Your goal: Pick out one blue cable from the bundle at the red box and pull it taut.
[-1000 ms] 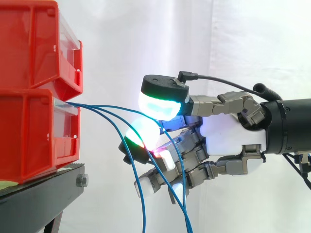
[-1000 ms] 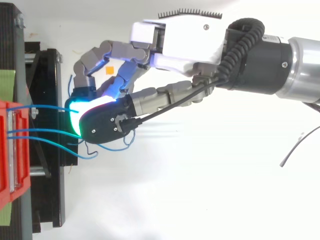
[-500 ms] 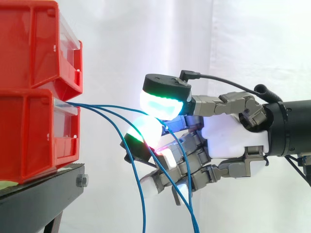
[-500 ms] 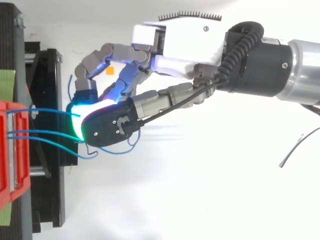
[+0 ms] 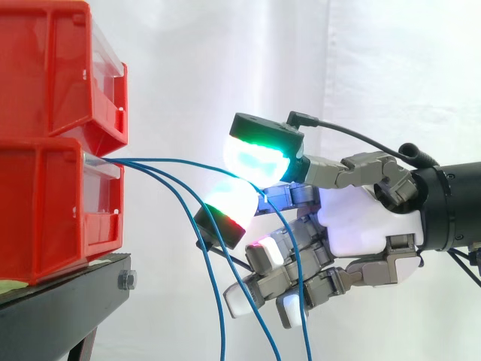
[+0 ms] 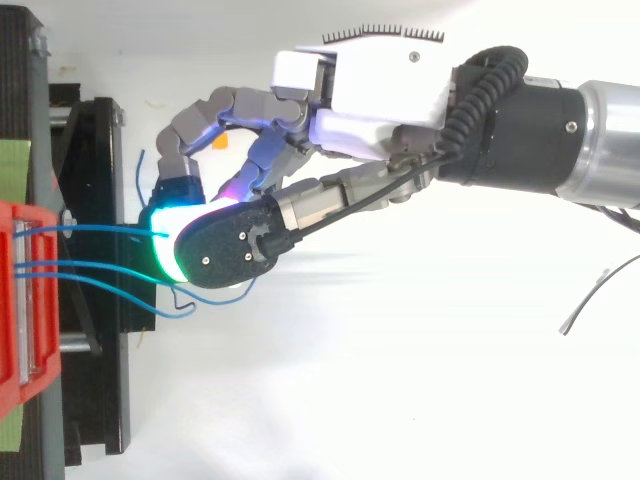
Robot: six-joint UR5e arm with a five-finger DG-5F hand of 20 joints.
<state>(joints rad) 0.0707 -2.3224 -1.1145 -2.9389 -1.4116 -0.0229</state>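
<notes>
Side view is showing the robot hand (image 5: 361,233) clamping one cable (image 5: 173,161) mid-frame, likely needing a rightward pull next.

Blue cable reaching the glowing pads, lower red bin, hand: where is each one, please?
lower red bin (image 5: 45,210), side view, on its side wall.
blue cable (image 6: 100,228), top view, on its free span beside that bin.
hand (image 5: 361,226), side view, on its white palm.
</notes>
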